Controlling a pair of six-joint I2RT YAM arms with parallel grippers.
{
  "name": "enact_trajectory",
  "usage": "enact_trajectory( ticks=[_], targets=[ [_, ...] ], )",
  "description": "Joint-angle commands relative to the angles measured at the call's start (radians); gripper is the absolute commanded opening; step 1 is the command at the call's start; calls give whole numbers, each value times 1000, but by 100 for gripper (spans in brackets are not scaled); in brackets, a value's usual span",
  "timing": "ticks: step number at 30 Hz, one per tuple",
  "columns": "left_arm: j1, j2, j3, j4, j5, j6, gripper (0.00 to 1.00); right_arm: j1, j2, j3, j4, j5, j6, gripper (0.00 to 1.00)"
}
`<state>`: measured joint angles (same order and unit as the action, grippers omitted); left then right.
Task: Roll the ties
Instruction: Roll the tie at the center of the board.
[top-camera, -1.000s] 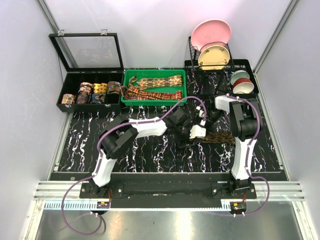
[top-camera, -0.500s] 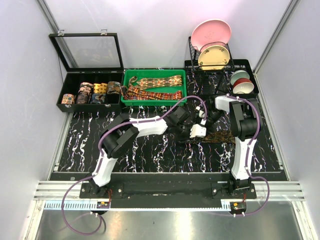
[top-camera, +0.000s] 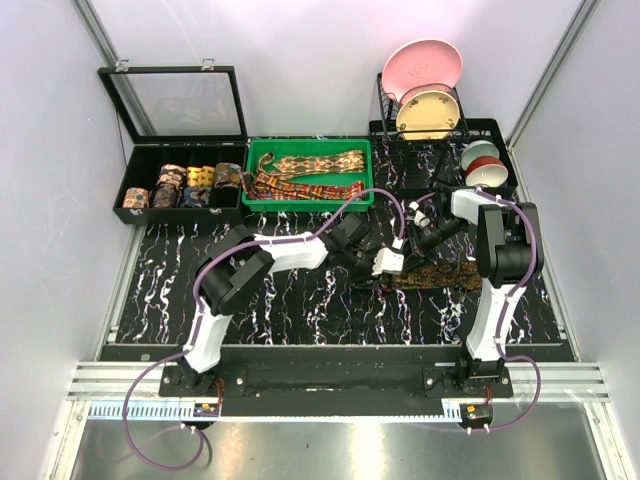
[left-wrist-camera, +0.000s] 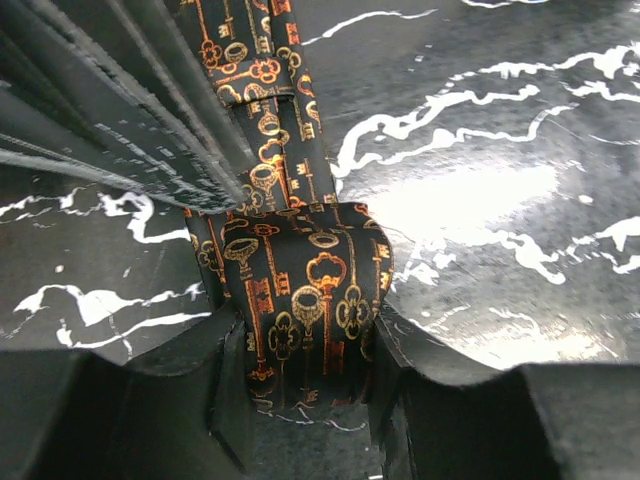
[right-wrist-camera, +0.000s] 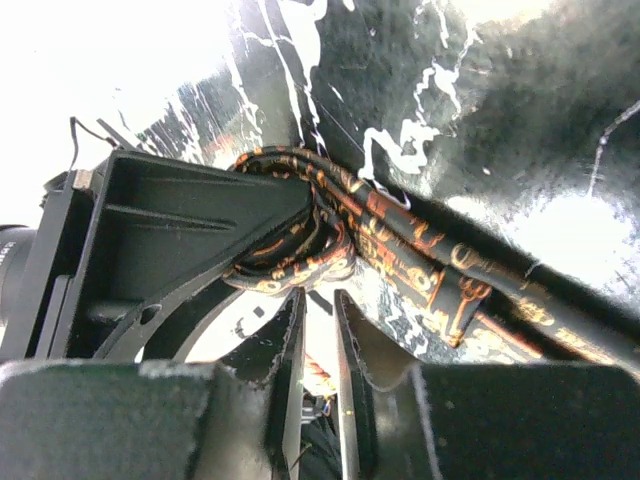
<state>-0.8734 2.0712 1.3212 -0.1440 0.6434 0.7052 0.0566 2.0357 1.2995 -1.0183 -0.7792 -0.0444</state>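
Note:
A dark tie (top-camera: 445, 272) with gold and orange keys lies flat on the black marbled table (top-camera: 300, 310), right of centre. Its left end is rolled into a small coil (left-wrist-camera: 300, 290). My left gripper (left-wrist-camera: 305, 345) is shut on that coil, one finger on each side. The unrolled tail (left-wrist-camera: 255, 90) runs away from it. In the right wrist view the coil (right-wrist-camera: 300, 255) sits just beyond my right gripper (right-wrist-camera: 320, 295). That gripper's jaws stand a narrow gap apart with nothing between them. From above, the right gripper (top-camera: 418, 238) hangs just behind the left gripper (top-camera: 392, 262).
A green tray (top-camera: 255, 150) at the back holds unrolled ties. Left of it an open black case (top-camera: 135, 170) holds several rolled ties. At the back right are a dish rack with plates (top-camera: 425, 90) and stacked bowls (top-camera: 482, 165).
My left gripper has shut on the tie's coil. My right gripper has let go of it, opened slightly and drawn back, and the right arm has swung to the right.

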Motion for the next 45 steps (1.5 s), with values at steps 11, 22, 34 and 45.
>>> enact_trajectory(
  ticks=[11, 22, 34, 45],
  targets=[
    [39, 0, -96, -129, 87, -94, 1, 72, 11, -60, 44, 93, 6, 18],
    [65, -85, -244, 133, -51, -305, 8, 95, 69, -16, 64, 216, 28, 18],
    [34, -80, -297, 152, -206, -339, 8, 94, -9, 29, 60, 55, -5, 31],
    [31, -60, -274, 116, -214, -360, 8, 103, -85, -45, 101, -124, 3, 52]
  ],
)
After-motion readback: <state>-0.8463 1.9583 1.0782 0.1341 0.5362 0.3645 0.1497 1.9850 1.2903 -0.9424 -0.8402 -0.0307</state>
